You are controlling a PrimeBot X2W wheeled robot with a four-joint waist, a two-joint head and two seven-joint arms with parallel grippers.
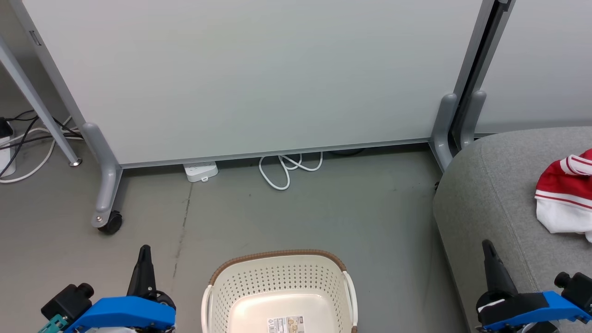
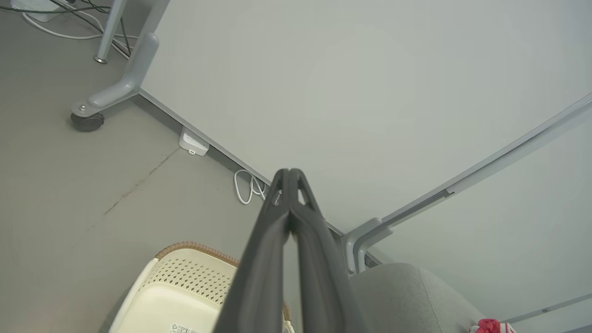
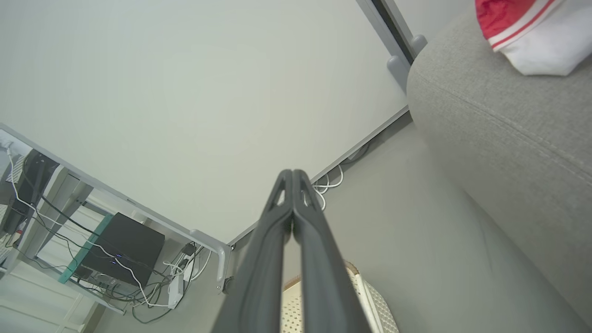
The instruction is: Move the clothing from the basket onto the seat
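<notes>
Clothing [image 1: 565,199], red and white, lies bunched on the seat [image 1: 490,194] at the head view's right edge, partly cut off; seat is grey with a rounded corner and stitched seam; basket [image 1: 277,254] stands on the floor [image 1: 370,212] left of the seat and apart from it, cream bottom bare with a label showing; left gripper [image 1: 145,252] is left of the basket, fingers pressed together, holding nothing; right gripper [image 1: 487,247] shows against the seat's near corner, fingers together, nothing held; behind are a pale partition panel [image 1: 259,74] on a castor [image 1: 111,223], a white power strip [image 1: 200,171] and a looped white cable [image 1: 289,167].
</notes>
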